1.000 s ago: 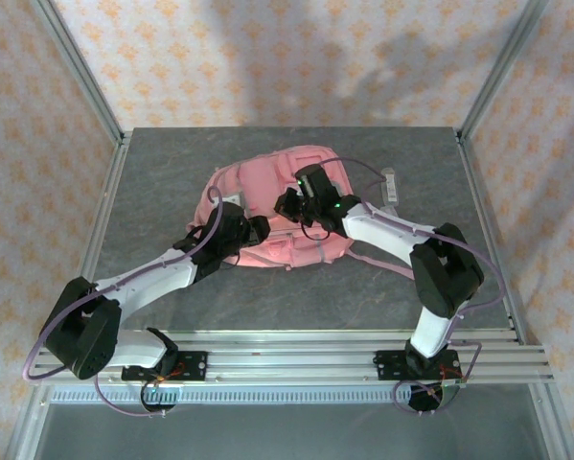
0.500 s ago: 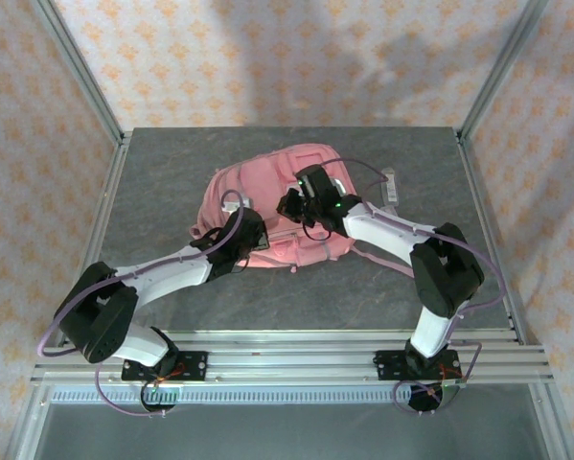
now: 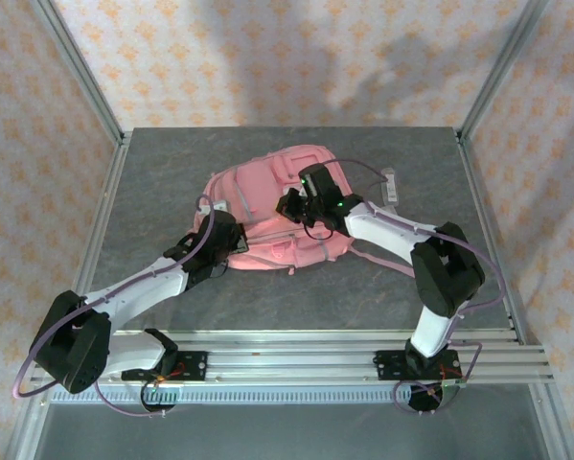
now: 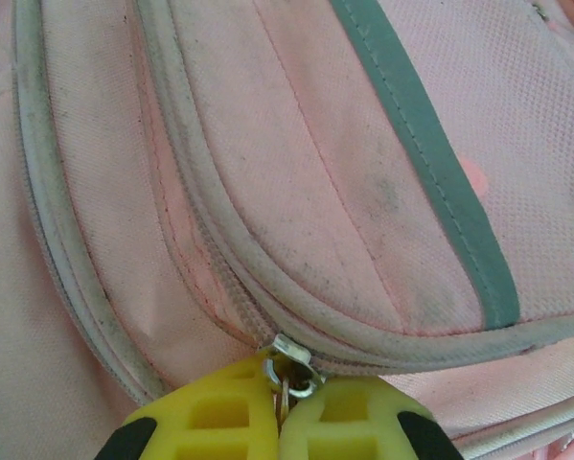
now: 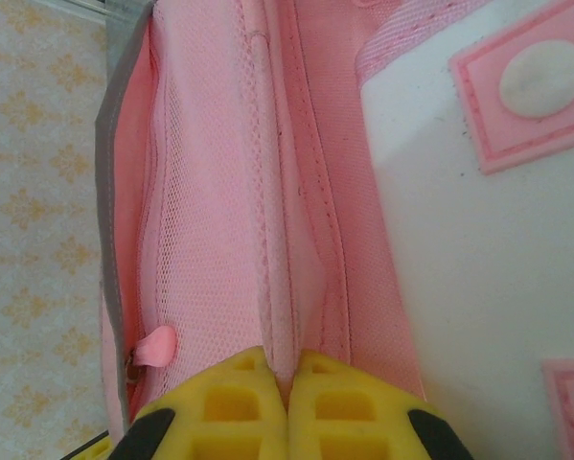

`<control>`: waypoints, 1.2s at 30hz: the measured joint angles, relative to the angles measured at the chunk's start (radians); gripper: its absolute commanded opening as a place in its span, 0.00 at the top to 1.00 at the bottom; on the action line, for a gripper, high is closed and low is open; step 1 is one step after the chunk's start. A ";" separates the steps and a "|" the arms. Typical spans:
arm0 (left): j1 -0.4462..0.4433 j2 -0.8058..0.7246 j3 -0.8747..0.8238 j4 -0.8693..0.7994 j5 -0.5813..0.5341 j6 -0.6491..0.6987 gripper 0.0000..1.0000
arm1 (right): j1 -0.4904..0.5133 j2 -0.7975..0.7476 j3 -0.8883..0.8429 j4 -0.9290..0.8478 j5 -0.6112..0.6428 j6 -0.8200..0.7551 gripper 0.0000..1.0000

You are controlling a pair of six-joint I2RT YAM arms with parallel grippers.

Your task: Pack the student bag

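The large pink fabric backpack [image 3: 263, 192] lies flat in the middle of the grey speckled table [image 3: 363, 287]. The left gripper [image 4: 282, 412] is clamped on its small silver zip pull [image 4: 293, 356]. The right gripper [image 5: 288, 388] pinches a raised pink fabric seam [image 5: 282, 268].

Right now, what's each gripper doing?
Left gripper: shut on the zipper pull of the student bag.
Right gripper: shut on a fold of the bag's fabric.

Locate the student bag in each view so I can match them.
Top external: student bag lies mid-table under both wrists.
Left wrist: its pink front panel, above the left gripper shut on the zip pull.
Right wrist: pink fabric and white patch, above the right gripper pinching a seam.
Shared landmark: grey trim.
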 measured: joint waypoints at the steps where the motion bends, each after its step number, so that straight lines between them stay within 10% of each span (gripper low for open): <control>1: 0.001 0.000 0.000 -0.002 0.003 0.004 1.00 | 0.000 0.002 0.001 -0.002 0.000 -0.003 1.00; 13: -0.140 0.127 0.083 0.029 0.010 -0.002 1.00 | -0.087 0.202 0.312 -0.205 -0.016 -0.112 1.00; 17: -0.200 0.228 0.174 0.045 0.007 -0.002 1.00 | -0.116 0.224 0.349 -0.212 0.007 -0.123 0.68; 21: -0.230 0.274 0.216 0.038 0.014 -0.001 1.00 | -0.148 0.172 0.270 -0.165 0.050 -0.095 0.55; 36: -0.234 0.291 0.232 -0.017 0.001 -0.001 1.00 | -0.093 -0.001 -0.021 -0.043 -0.007 0.011 0.58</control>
